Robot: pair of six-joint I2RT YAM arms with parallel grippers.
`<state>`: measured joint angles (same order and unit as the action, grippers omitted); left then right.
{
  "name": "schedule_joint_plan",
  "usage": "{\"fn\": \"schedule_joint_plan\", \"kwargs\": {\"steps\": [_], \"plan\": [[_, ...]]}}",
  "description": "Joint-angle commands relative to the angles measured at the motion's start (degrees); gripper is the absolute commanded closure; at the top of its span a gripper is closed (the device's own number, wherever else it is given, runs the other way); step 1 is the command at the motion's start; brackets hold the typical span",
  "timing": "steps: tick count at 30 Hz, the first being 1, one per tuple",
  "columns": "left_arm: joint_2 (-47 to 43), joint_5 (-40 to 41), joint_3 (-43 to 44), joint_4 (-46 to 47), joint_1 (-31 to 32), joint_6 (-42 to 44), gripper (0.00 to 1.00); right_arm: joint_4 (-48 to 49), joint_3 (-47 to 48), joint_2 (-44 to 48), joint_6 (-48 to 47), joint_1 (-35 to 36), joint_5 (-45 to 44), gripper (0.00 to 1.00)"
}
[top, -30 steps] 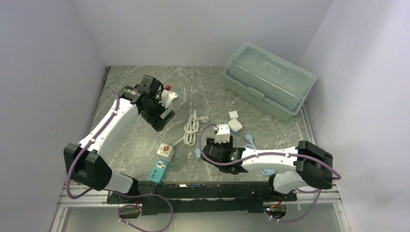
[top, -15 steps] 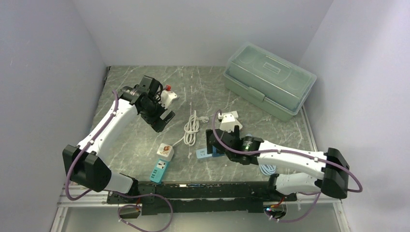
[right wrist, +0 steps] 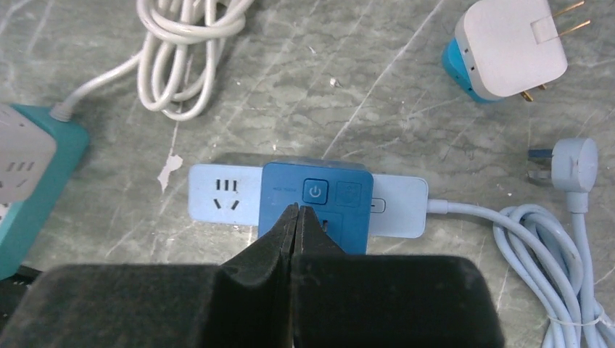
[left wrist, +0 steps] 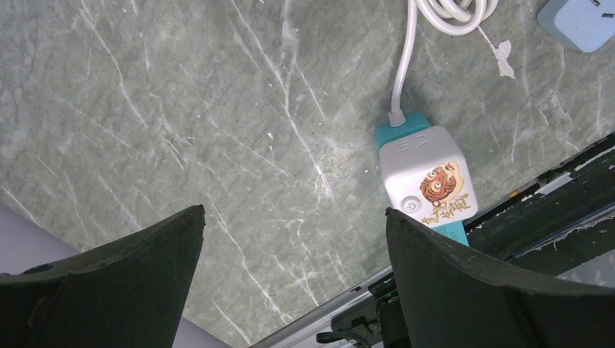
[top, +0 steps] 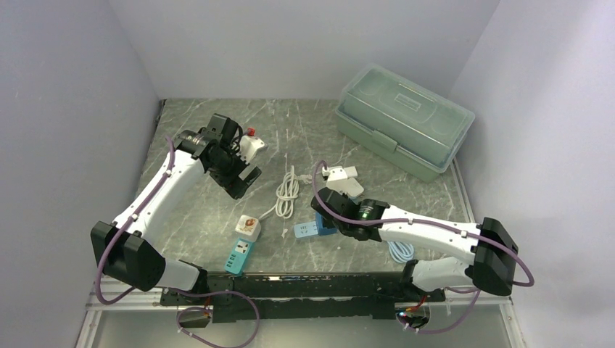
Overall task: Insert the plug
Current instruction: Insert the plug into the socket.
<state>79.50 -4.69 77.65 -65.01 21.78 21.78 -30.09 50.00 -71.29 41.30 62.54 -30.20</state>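
- The blue plug block (right wrist: 317, 205) sits on top of the pale blue power strip (right wrist: 217, 197), at the middle of its length, with one socket left bare beside it.
- The right end effector (right wrist: 297, 217) is closed, its fingertips pressed together with nothing between them, over the block's top face; whether they touch it I cannot tell.
- A white-and-blue adapter (right wrist: 504, 54) lies on its side nearby, prongs exposed.
- A coiled white cable (right wrist: 185, 54) runs to a teal power strip (left wrist: 428, 177).
- The left end effector (left wrist: 294, 239) is spread wide and empty above the table (left wrist: 181, 109).
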Motion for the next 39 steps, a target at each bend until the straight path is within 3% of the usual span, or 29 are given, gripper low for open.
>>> {"fn": "schedule_joint_plan", "kwargs": {"steps": [1, 18, 23, 26, 29, 34, 39], "plan": [[-1.21, -0.77, 1.81, 0.04, -0.16, 0.79, 0.00, 2.99, -1.36, -1.14, -1.24, -1.69, 2.47, 1.00], [-0.58, -0.03, 3.29, -0.10, -0.16, 2.16, 0.00, -3.23, -7.64, -1.66, 5.36, -2.60, 8.58, 1.00], [-0.06, -0.40, 2.87, 0.29, -0.16, 2.24, 0.00, -6.66, -0.39, 0.27, 2.18, -5.11, 6.83, 1.00], [0.15, -0.66, 3.49, 0.27, -0.16, 2.17, 0.00, -7.68, 6.30, 0.64, -1.21, -8.43, 5.77, 0.70], [0.26, -0.46, 4.02, -0.02, -0.16, 1.99, 0.00, -6.77, 12.20, 0.21, -4.80, -12.51, 5.17, 0.49], [0.97, -0.75, 3.67, 0.41, -0.16, 1.79, 0.00, -3.93, 17.59, -5.67, -8.78, -22.06, 5.18, 0.29], [2.16, -1.30, 4.02, 1.07, -0.16, 1.43, 0.00, 0.82, 20.37, -17.39, -13.16, -30.63, 2.63, 0.21]]}}
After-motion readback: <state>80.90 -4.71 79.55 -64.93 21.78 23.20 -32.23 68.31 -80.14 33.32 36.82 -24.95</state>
